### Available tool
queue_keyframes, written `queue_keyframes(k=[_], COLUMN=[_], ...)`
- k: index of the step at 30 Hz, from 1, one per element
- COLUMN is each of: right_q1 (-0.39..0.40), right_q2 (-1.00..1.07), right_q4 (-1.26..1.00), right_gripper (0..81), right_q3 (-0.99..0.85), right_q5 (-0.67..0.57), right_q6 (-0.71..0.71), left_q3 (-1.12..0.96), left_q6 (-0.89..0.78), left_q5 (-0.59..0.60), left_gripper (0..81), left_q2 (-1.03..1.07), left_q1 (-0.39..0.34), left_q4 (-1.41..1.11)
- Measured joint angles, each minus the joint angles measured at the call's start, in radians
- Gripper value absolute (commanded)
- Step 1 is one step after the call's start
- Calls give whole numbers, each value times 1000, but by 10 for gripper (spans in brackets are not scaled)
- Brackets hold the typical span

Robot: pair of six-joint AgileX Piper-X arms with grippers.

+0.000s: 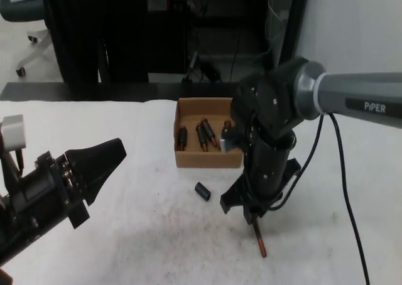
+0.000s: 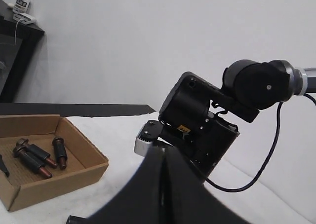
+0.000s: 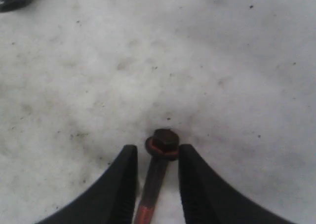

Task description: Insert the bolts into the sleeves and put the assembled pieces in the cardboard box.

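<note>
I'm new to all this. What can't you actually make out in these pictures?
- High view: the right arm covers one side of the cardboard box, so the count of assembled pieces is unsure.
- Right wrist view: the bolt, between the fingers of the right end effector, is cut off by the picture edge.
- Left wrist view: the left end effector blocks the bench behind it.

Hex-head bolt [image 3: 154,182] flat inside my right gripper [image 3: 158,149]; black sleeve [image 1: 201,191] loose near cardboard box [image 1: 207,160]; assembled pieces [image 1: 202,136] inside.
</note>
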Motion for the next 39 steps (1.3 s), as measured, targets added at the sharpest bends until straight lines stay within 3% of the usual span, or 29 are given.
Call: queue_keyframes(k=[9, 20, 39], right_q1=[43, 44, 44], right_q2=[-85, -93, -89], right_q4=[19, -27, -114], right_gripper=[282, 282, 282], right_q3=[9, 134, 155], right_q5=[14, 30, 30], right_q6=[0, 55, 66], left_q3=[0, 0, 0], left_q6=[0, 0, 0], left_q5=[0, 0, 0], left_gripper=[3, 3, 3], left_q2=[0, 0, 0], left_q1=[0, 0, 0], left_q4=[0, 0, 0])
